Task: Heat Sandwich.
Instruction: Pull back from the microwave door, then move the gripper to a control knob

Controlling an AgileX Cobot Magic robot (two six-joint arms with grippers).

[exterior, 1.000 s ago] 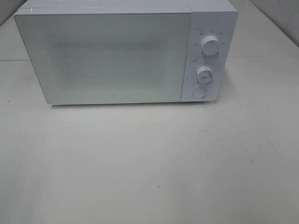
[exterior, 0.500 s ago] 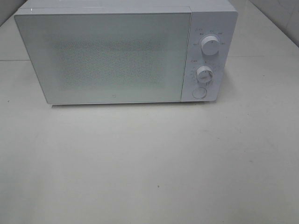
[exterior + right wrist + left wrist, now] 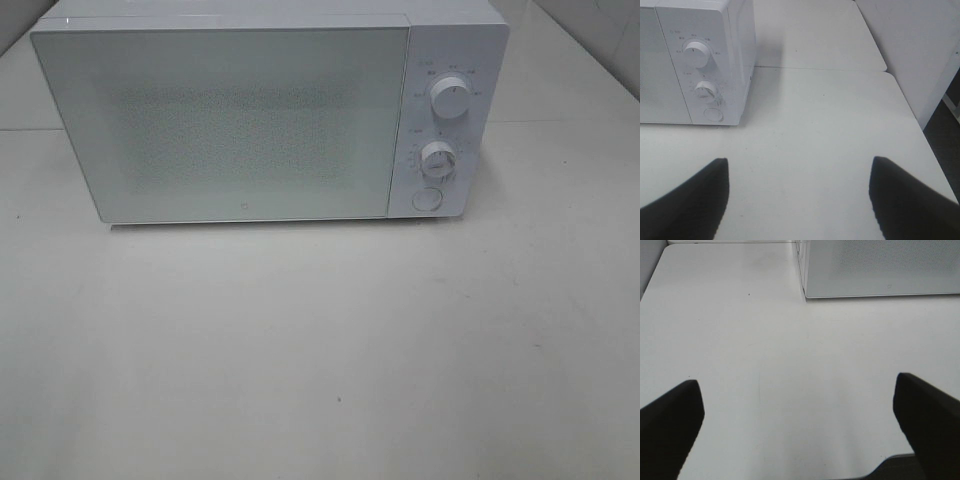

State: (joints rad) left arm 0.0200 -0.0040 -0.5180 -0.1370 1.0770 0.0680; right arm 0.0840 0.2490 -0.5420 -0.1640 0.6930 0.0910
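Note:
A white microwave stands at the back of the white table with its door shut. It has two round knobs and a round button on its right panel. It also shows in the left wrist view and the right wrist view. The sandwich is out of view in every frame. My left gripper is open and empty above the bare table, left of the microwave's front. My right gripper is open and empty above the table, right of the microwave. Neither gripper shows in the exterior high view.
The white table stretches in front of the microwave. Its right edge and a white wall or cabinet show in the right wrist view. A seam between two table tops runs behind the microwave's right side.

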